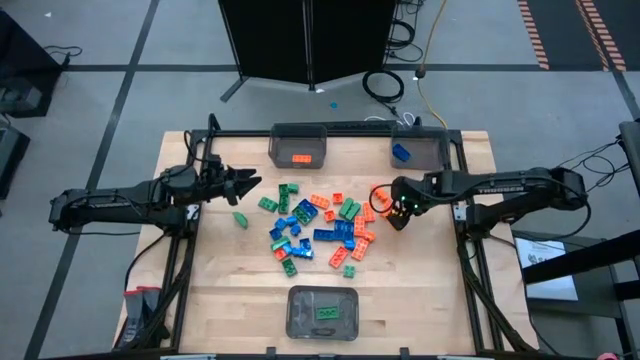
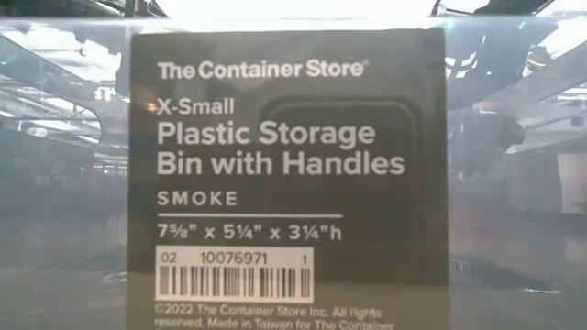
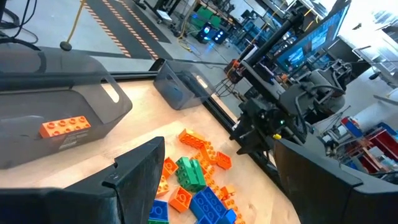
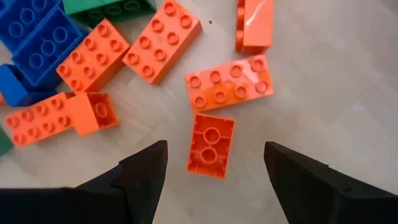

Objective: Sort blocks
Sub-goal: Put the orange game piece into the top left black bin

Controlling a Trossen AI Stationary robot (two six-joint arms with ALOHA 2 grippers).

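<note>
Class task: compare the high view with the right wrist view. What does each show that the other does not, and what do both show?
Only the high view shows the three grey translucent plastic bins, the left gripper with its fingers open at the pile's left edge, and one small green studded plastic brick lying apart.
Only the right wrist view shows an upside-down orange plastic brick lying between the open fingers of the right gripper.
Both show the wooden table and the pile's orange and blue bricks.
</note>
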